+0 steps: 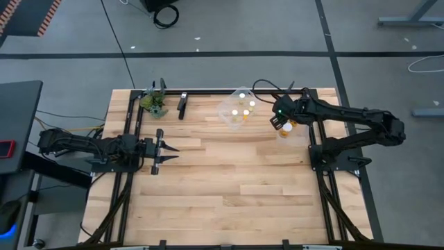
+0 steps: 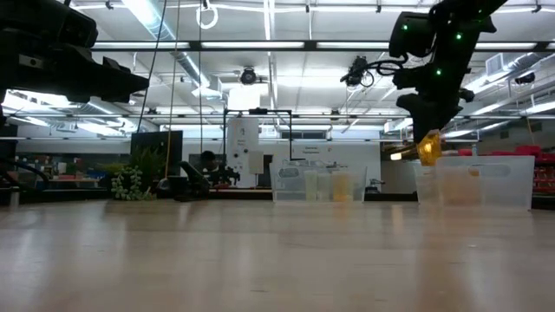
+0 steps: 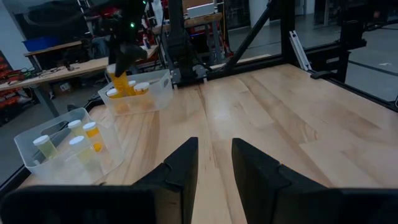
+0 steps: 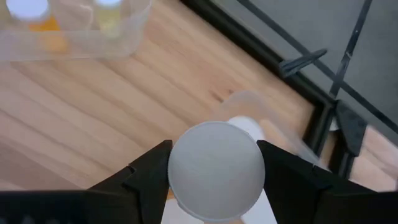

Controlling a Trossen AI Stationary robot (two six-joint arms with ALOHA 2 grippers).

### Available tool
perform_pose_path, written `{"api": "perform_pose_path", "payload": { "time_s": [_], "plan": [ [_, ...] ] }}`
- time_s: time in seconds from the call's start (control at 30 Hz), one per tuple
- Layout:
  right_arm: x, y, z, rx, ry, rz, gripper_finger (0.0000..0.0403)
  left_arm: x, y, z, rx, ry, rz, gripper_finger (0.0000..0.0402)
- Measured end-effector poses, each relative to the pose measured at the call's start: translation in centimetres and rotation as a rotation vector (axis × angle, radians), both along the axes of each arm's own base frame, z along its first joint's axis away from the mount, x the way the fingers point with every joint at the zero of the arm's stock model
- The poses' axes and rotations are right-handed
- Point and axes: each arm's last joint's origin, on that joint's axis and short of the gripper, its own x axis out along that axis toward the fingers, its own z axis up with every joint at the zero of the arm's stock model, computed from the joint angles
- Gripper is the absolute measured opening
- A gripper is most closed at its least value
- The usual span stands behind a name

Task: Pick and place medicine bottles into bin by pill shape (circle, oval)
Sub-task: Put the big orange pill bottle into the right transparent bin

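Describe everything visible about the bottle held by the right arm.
The medicine bottle is a small cylinder with a round white cap and an orange-amber see-through body. It hangs upright, cap up, clamped at the sides by the right gripper, whose two dark fingers press against the cap. It is held in the air above a clear plastic bin at the table's far right, which already holds white-capped bottles. Nothing else touches it. Its pills cannot be made out.

Bright ceiling strips [image 2: 173, 43] glare above my table [image 1: 222, 173]; soft shadows there; my near cap [image 4: 214, 171] blurs.
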Motion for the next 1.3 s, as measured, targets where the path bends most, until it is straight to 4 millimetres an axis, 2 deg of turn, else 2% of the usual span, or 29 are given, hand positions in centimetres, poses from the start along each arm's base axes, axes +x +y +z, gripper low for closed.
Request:
{"api": "perform_pose_path", "payload": {
  "time_s": [0.33, 1.03, 1.3],
  "plan": [
    [-0.6, 0.1, -3.0, 0.030, 0.011, -0.005, 0.0232, 0.0, 0.0, 0.0, 0.000, 0.000, 0.000, 0.0107],
    [-1.7, 0.5, -5.4, 0.157, 0.002, -0.046, 0.0232, 0.0, 0.0, 0.0, 0.000, 0.000, 0.000, 0.0107],
    [-1.6, 0.5, -5.4, 0.177, -0.023, -0.048, 0.0232, 0.0, 0.0, 0.0, 0.000, 0.000, 0.000, 0.0107]
  ]
}}
